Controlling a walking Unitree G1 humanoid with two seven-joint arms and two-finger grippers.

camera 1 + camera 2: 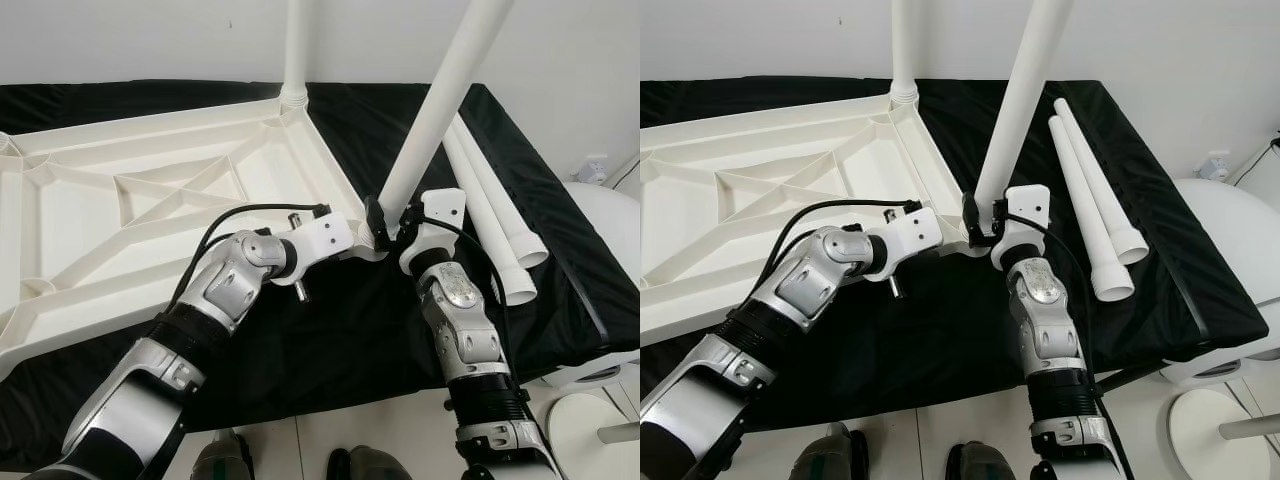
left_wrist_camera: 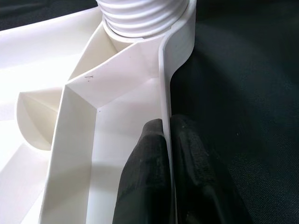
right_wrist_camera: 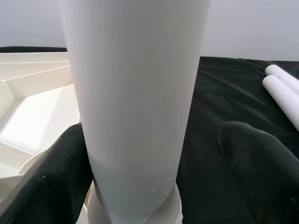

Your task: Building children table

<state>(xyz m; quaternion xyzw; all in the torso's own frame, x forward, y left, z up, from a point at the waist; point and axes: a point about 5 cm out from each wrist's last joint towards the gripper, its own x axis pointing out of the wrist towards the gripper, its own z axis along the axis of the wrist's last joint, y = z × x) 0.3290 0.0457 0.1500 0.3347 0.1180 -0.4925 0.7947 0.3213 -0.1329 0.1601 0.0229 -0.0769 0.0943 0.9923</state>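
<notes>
Black-draped table [image 1: 560,250] — tabletop [image 1: 90,220], loose legs [image 1: 500,240]

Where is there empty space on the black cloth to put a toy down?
The black cloth is bare in front, between the two arms, and at the back between the standing leg and the tilted leg. It is crowded where the tabletop lies and where two spare legs rest.

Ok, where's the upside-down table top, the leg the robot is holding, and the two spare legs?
table top [image 1: 80,215], left eye view, ribbed underside.
held leg [image 1: 440,100], left eye view, mid shaft.
spare legs [image 1: 1095,215], right eye view, shaft of one.
</notes>
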